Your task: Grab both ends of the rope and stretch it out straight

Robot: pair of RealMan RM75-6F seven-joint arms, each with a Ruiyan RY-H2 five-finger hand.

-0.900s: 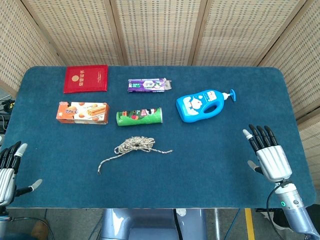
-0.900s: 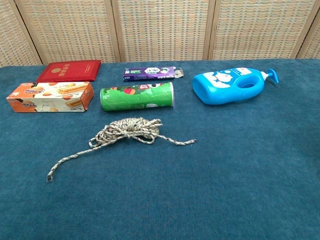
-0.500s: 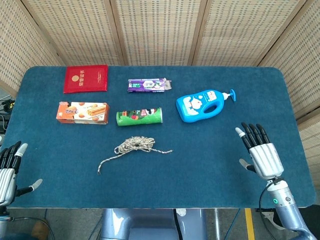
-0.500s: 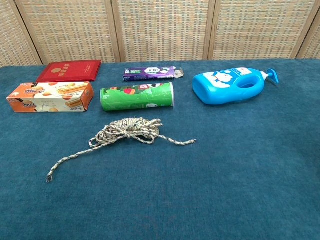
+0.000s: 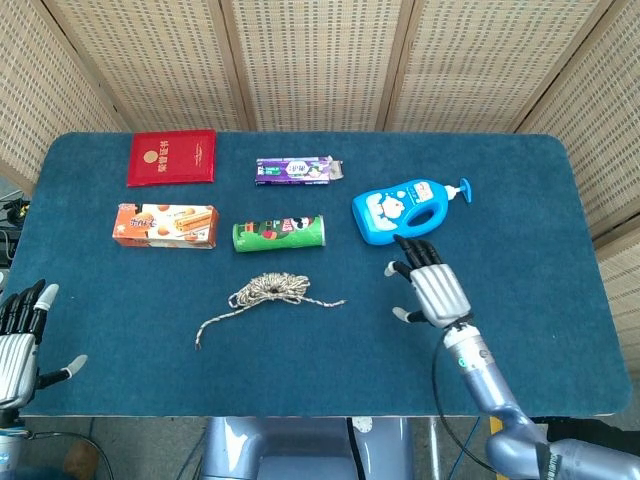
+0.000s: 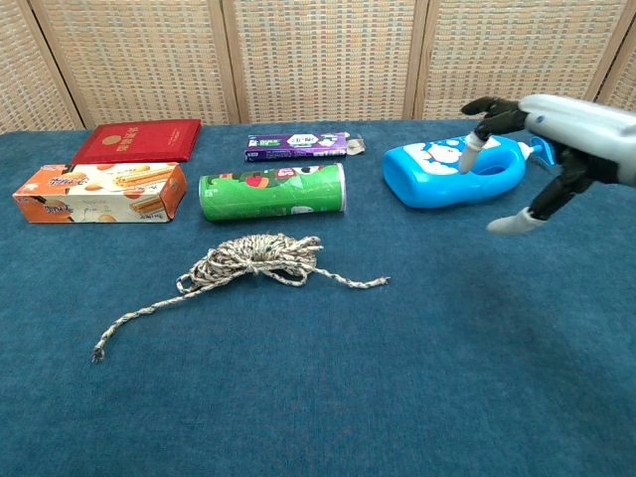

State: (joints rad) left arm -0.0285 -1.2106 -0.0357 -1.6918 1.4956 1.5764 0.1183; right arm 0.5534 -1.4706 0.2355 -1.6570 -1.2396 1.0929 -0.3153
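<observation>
A speckled rope [image 5: 270, 291] [image 6: 254, 257] lies bunched in a loose coil in the middle of the blue table, one end trailing front-left [image 6: 97, 350] and the other end pointing right [image 6: 383, 282]. My right hand [image 5: 428, 286] [image 6: 549, 142] hovers open above the table to the right of the rope, just in front of the blue bottle, fingers spread, holding nothing. At the table's front-left corner my left hand [image 5: 18, 332] stays open and empty; the chest view does not show it.
A blue pump bottle [image 5: 408, 209] lies just behind my right hand. A green can [image 5: 279, 233] lies right behind the rope coil. Further left and back are an orange biscuit box [image 5: 165, 225], a red booklet [image 5: 171, 157] and a purple pack [image 5: 295, 170].
My right hand has swept left from the table's right edge toward the middle and now shows in the chest view. The rope and my left hand have not moved.
</observation>
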